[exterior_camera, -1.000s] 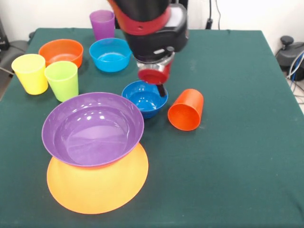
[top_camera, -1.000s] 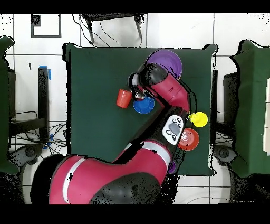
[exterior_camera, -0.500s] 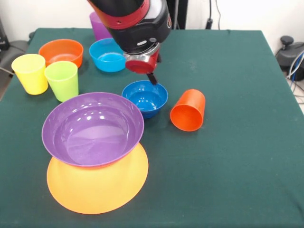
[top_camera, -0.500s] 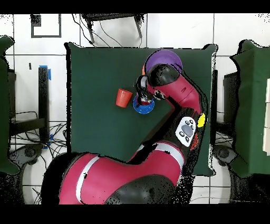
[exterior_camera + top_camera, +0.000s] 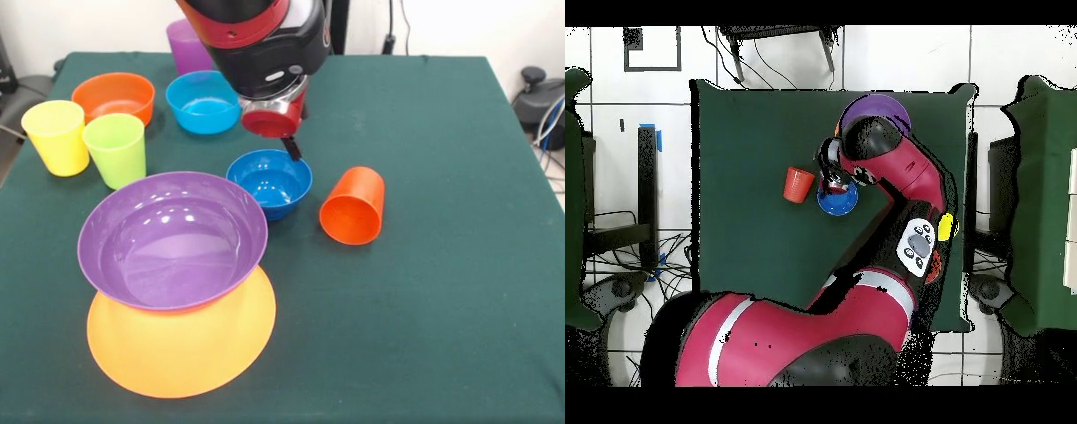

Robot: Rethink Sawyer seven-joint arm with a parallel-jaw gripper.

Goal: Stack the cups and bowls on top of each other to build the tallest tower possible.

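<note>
Gripper (image 5: 290, 146) hangs over the near right rim of the dark blue bowl (image 5: 269, 183); we see only one dark fingertip there and cannot tell whether the fingers are apart or together. Just right of that bowl lies the orange-red cup (image 5: 353, 206), tipped on its side, mouth toward the near edge, apart from the gripper. We find the wide purple bowl (image 5: 172, 239) set upright on the yellow-orange plate (image 5: 181, 344), near left.

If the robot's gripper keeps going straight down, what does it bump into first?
Probably the dark blue bowl. The gripper is above the bowl's near right rim, so it looks set to meet that edge first, though depth is hard to judge. The orange-red cup lies off to the side.
</note>
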